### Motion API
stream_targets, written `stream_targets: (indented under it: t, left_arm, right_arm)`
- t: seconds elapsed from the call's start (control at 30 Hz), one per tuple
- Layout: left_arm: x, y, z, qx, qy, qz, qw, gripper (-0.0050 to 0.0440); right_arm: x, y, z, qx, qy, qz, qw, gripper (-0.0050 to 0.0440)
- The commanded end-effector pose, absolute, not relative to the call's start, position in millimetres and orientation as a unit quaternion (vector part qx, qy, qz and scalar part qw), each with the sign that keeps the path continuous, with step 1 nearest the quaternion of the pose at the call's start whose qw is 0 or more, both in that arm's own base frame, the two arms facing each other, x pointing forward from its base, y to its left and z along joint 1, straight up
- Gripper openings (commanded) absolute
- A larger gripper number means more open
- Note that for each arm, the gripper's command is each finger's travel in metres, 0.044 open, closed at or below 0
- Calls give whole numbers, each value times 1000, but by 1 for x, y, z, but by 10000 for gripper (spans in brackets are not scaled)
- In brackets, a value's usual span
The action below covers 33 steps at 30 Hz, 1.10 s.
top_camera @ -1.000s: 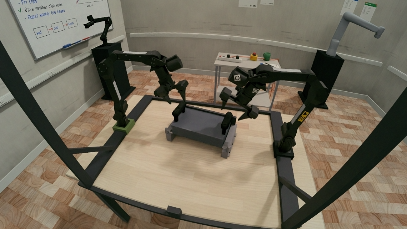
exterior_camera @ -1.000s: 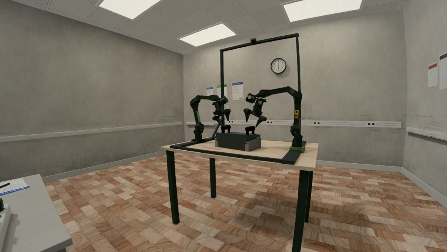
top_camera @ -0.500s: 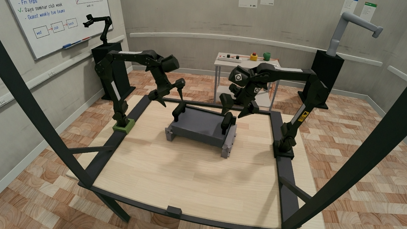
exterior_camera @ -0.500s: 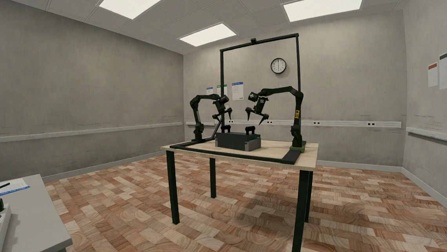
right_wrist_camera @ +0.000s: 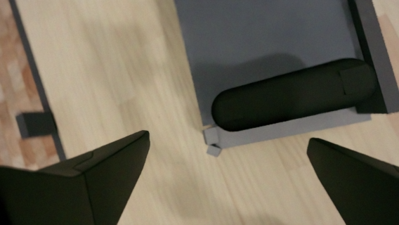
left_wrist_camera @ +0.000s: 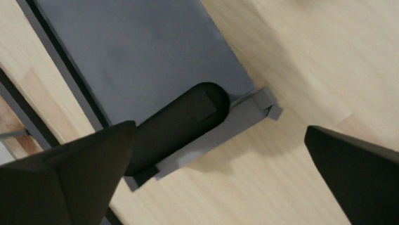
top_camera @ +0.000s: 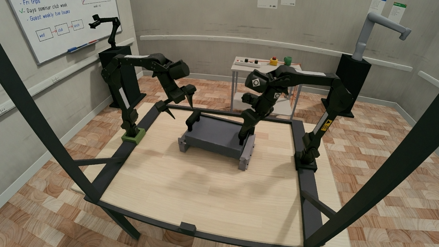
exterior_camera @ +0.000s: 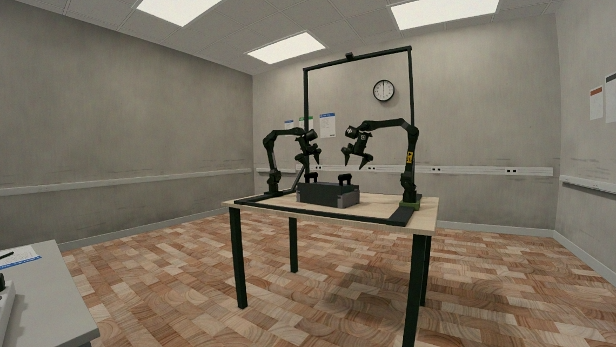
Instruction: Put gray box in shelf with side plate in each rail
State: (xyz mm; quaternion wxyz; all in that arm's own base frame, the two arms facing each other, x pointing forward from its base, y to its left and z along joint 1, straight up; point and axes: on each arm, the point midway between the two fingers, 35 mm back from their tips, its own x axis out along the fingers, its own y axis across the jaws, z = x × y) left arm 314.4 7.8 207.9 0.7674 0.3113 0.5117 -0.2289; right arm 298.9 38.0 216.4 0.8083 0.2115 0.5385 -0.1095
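The gray box (top_camera: pixel 215 134) sits in the low light-gray shelf, between its left rail (top_camera: pixel 186 144) and right rail (top_camera: pixel 247 153), near the back of the table. It looks upright and level, with a black handle at each end (top_camera: pixel 193 119) (top_camera: pixel 245 131). My left gripper (top_camera: pixel 179 104) is open and empty, raised above the left handle (left_wrist_camera: pixel 179 123). My right gripper (top_camera: pixel 250 110) is open and empty above the right handle (right_wrist_camera: pixel 291 95). In the exterior view the box (exterior_camera: pixel 325 193) rests under both raised grippers, left (exterior_camera: pixel 354 161) and right (exterior_camera: pixel 309 157).
A black frame (top_camera: pixel 300 159) borders the wooden table, with tall gantry posts at the front corners. The left arm's green base (top_camera: pixel 132 136) stands at the table's left edge. A white side table (top_camera: pixel 261 65) stands behind.
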Motion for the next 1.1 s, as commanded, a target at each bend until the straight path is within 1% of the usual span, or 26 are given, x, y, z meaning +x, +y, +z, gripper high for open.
stream_targets:
  t: [0.0,0.23,0.43,0.73,1.07]
  left_arm:
    - [314,1,226,267,511,-182,796,440]
    - [310,-13,229,162,539,-118,818,440]
    - [307,-26,231,78,556,-65,825,440]
    - [305,-32,235,21,561,-29,827,440]
    - [304,-32,234,19,561,-29,827,440]
  right_arm:
    - [302,44,228,147,545,-55,824,440]
    - [303,56,234,17,559,39,828,440]
    - [304,61,236,-52,560,85,822,440]
    - [304,61,236,-66,561,95,820,440]
    - [304,61,236,-66,560,95,820,440]
